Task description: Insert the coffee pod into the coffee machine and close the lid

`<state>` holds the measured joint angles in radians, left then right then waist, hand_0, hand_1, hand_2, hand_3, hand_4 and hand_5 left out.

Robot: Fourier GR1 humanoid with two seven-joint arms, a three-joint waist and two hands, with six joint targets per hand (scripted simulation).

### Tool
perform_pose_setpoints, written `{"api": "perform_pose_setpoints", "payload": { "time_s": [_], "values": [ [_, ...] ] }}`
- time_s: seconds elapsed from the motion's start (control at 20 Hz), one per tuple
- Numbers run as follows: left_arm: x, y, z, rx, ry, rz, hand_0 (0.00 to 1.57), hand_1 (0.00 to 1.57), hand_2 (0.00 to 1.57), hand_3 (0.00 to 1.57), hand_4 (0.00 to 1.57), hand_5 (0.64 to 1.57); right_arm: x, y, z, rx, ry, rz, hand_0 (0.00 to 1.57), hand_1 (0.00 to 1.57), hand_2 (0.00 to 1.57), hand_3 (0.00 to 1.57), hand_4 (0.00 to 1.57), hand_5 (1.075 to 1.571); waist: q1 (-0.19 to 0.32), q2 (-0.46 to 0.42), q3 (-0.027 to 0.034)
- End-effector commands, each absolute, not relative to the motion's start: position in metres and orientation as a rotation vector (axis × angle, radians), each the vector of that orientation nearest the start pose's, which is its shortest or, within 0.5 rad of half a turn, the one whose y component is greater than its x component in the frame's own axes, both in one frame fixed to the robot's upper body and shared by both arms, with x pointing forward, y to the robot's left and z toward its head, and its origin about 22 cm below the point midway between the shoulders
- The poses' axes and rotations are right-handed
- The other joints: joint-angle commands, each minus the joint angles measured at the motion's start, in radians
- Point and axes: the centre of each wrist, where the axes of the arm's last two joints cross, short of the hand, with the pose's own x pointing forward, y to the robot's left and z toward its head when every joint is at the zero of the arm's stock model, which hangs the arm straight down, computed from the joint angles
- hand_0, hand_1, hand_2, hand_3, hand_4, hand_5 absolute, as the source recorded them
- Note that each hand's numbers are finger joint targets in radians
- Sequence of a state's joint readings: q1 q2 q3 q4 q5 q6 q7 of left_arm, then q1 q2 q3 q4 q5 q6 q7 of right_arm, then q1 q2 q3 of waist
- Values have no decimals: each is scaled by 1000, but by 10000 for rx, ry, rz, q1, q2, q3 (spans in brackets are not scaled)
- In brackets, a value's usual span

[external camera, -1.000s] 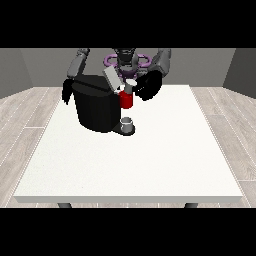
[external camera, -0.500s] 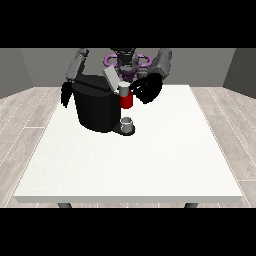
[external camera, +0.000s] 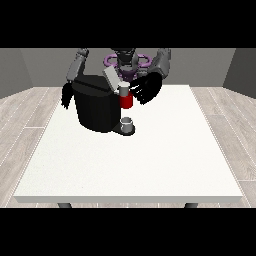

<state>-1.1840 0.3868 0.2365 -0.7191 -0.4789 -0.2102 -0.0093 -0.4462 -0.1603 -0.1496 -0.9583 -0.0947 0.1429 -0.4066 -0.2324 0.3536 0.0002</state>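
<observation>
The black coffee machine [external camera: 97, 107] stands on the far left part of the white table [external camera: 150, 160]. Its grey lid [external camera: 111, 78] is tilted up. A red thing at the machine [external camera: 126, 101] sits at its front right, with a small pale grey thing [external camera: 123, 89] on top of it; I cannot tell it for the pod. The hand at the view's right [external camera: 146, 89] hovers just right of that grey thing, fingers spread towards it and holding nothing. The hand at the view's left [external camera: 66, 96] hangs beside the machine's left side, fingers relaxed downward.
A small grey cup-shaped thing [external camera: 127, 124] stands on the machine's base below the red thing. The table stretches wide and white towards the camera and to the right. Wooden floor surrounds it.
The hand at the view's right has shifted slightly towards the machine. The hand at the view's left and the lid look unchanged.
</observation>
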Motion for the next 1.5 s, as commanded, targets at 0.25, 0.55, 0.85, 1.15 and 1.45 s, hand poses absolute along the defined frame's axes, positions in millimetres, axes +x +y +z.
{"api": "perform_pose_setpoints", "payload": {
  "time_s": [0.25,0.55,0.85,1.15,1.45],
  "values": [
    [434,193,117,642,-17770,-6678,0,0,0,0,0,1571,293,-333,-71,18,-16561,-1314,0,0,0,0,224,1571,1890,-1637,7],
    [391,226,17,-1122,-17104,-4223,0,0,0,0,0,1571,241,-338,-106,-143,-15583,-1093,0,0,0,0,268,1571,2355,-3243,-13],
    [320,268,-70,-1922,-15225,-2793,0,0,0,0,366,1571,211,-282,-129,212,-14661,-708,0,0,0,0,0,1571,2343,-5170,-21],
    [277,303,-100,-1308,-13948,-1854,0,0,0,0,234,1571,223,-218,-103,1143,-14980,944,0,0,0,0,0,1571,1808,-6260,-16],
    [214,319,-136,-1049,-12684,-1403,0,0,0,0,317,1571,216,-199,-71,1775,-15642,1560,0,0,0,0,268,1571,1639,-7586,-6]
  ]
}}
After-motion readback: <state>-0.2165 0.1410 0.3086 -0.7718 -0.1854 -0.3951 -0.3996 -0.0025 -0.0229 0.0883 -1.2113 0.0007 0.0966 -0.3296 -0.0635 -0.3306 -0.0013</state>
